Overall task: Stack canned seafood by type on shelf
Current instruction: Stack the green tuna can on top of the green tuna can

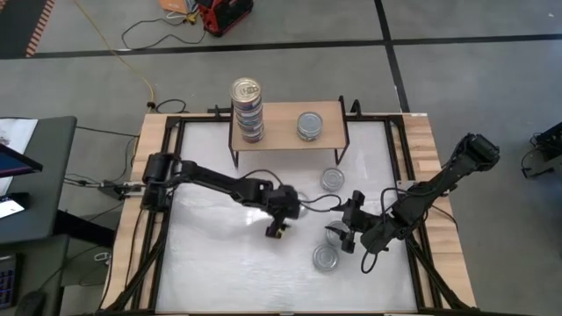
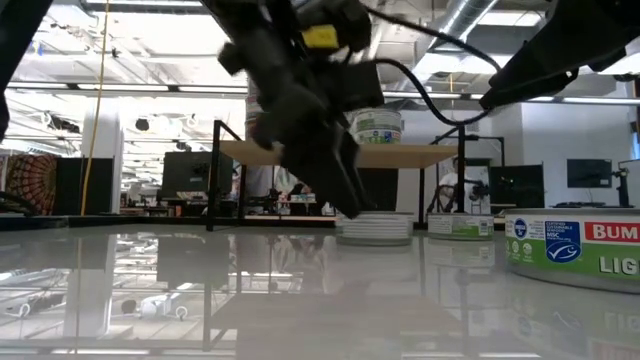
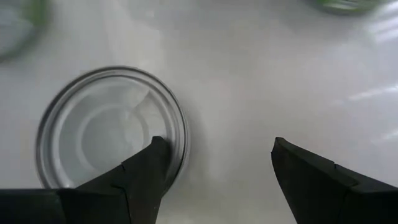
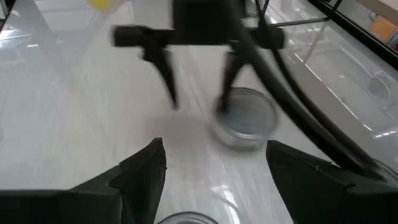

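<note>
The small flat round silver-lidded tin (image 3: 111, 129) sits on the white table (image 1: 219, 272), centre of high view; prob. light, rigid, smooth-sided, so grip across the rim w/ fingers either side. Left gripper (image 3: 214, 171) hangs part open, one finger overlapping the tin's edge, holding nothing. Right gripper (image 4: 214, 165), centre-right in high view, spread open & empty.

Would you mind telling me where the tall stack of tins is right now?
In the high view the tall stack stands on the shelf's left end, with a short stack of two tins toward the right end.
</note>
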`<act>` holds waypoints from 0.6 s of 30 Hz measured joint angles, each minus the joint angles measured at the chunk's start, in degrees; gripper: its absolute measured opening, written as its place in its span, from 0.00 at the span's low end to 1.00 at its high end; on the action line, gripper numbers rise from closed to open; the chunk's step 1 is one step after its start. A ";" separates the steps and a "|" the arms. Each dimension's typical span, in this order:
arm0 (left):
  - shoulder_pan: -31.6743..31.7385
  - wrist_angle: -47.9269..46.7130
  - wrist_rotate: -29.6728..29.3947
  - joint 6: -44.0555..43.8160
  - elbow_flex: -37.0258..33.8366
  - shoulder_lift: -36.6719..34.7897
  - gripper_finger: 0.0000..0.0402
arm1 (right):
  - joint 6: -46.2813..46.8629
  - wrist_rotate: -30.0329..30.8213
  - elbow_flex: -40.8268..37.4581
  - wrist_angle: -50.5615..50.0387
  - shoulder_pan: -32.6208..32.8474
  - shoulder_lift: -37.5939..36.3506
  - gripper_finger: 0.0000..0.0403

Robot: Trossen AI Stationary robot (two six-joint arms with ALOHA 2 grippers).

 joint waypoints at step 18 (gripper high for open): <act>-7.82 -4.34 -21.76 -12.96 -0.40 -8.21 0.68 | 0.22 -3.02 3.91 -1.10 5.18 0.00 0.77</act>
